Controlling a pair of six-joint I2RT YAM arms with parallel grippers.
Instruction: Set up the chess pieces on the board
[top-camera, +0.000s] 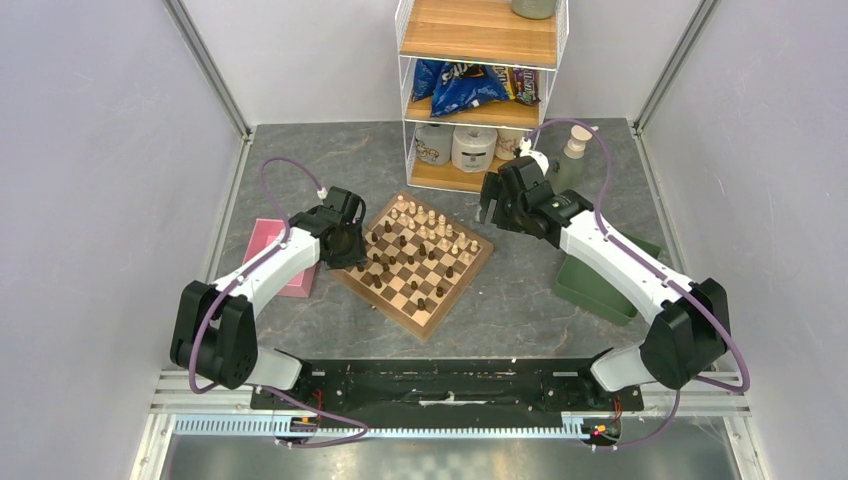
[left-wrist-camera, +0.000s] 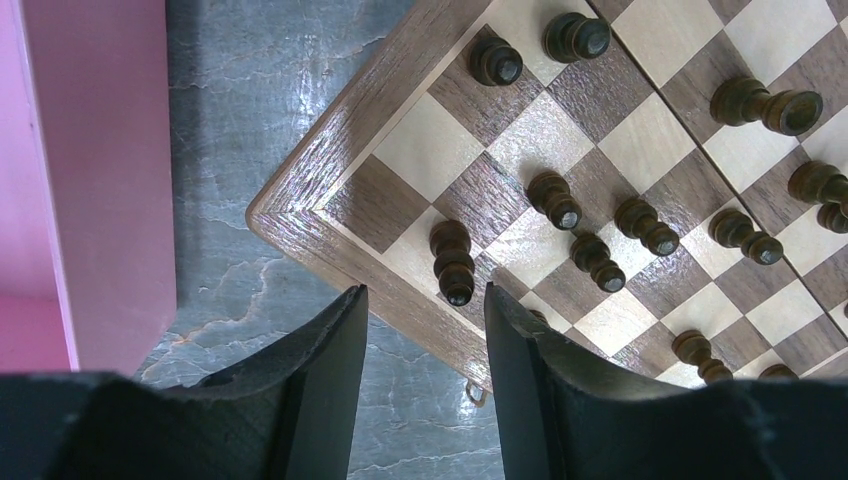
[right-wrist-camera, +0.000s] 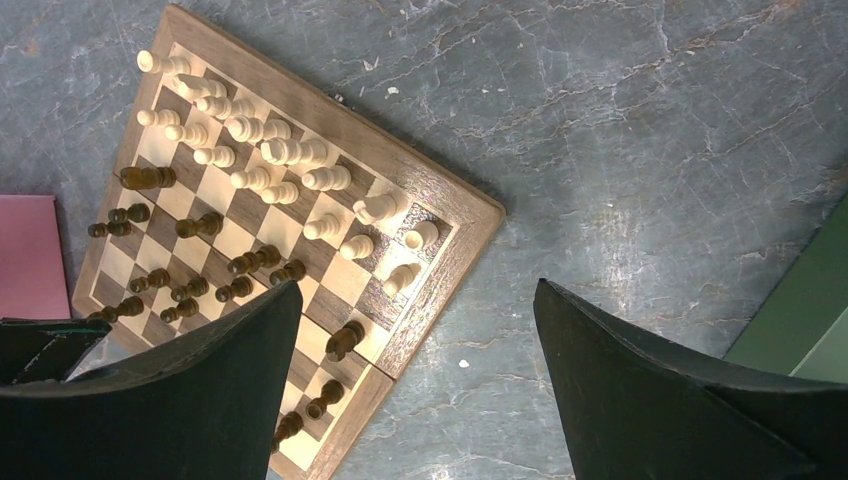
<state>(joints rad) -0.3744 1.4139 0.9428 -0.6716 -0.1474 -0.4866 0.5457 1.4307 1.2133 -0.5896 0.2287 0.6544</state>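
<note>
left gripper (left-wrist-camera: 425, 300): hovering over the board's left corner, jaws standing partly apart, gripping nothing
right gripper (right-wrist-camera: 417, 290): hanging off the board's far-right side, jaws spread wide, gripping nothing
board (left-wrist-camera: 310, 190): lying cornerwise between the arms
chess pieces (right-wrist-camera: 255, 262): dark ones crowding the left half, cream ones (right-wrist-camera: 290, 152) lining the far side
likely target: dark piece (left-wrist-camera: 452, 262) standing upright just ahead of the left jaws' gap, long axis vertical
nearer arm: left looking better placed

No writing I can read, print on the blue snack bags (top-camera: 462, 88) on the shelf rack (top-camera: 480, 38) too blurred for me
</note>
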